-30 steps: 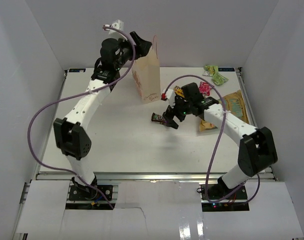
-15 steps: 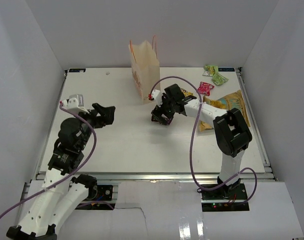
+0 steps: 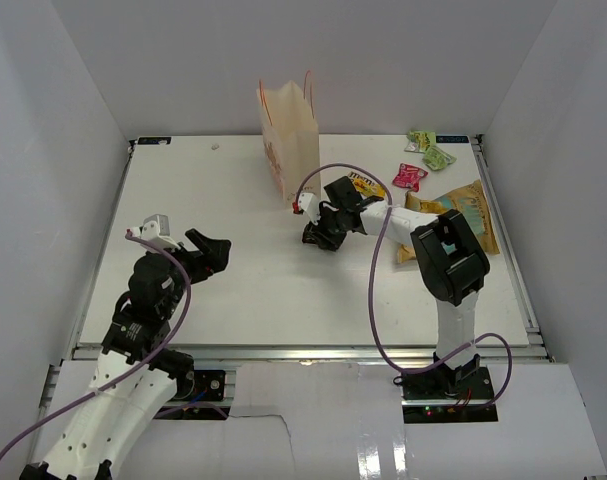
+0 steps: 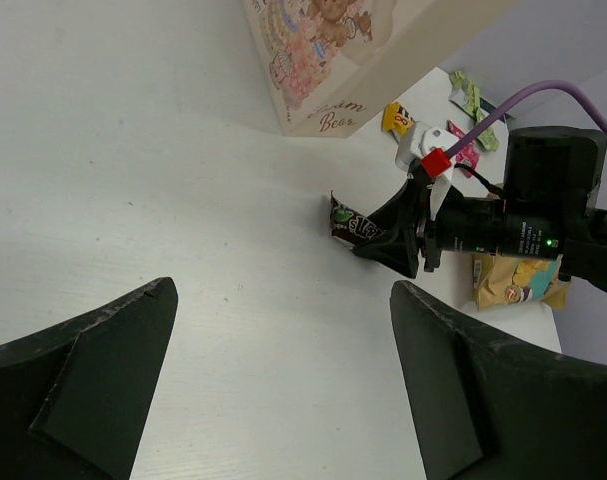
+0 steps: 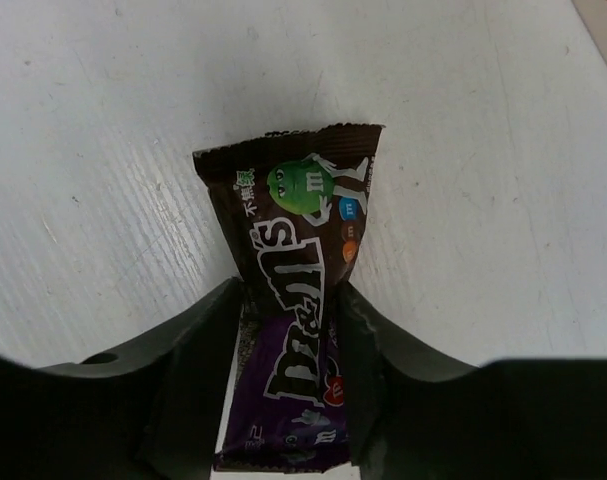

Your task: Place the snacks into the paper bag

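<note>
A dark brown candy packet (image 5: pixel 295 200) lies on the white table, its lower half pinched between the fingers of my right gripper (image 5: pixel 288 300), which is shut on it. In the top view this grip (image 3: pixel 316 234) sits just in front of the upright cream paper bag (image 3: pixel 289 130). The other snacks lie to the right: a yellow packet (image 3: pixel 364 185), a pink packet (image 3: pixel 410 177), green packets (image 3: pixel 429 149) and the large tan chip bag (image 3: pixel 465 212). My left gripper (image 3: pixel 214 254) hangs open and empty over the near left of the table, facing the bag (image 4: pixel 333 60).
White walls enclose the table on three sides. The right arm's purple cable (image 3: pixel 375 290) loops over the table's middle. The right forearm lies across the chip bag's left edge.
The left arm has swung back from the paper bag to the near left, jaws fully open. The right gripper has slid left onto the brown packet and closed on it.
</note>
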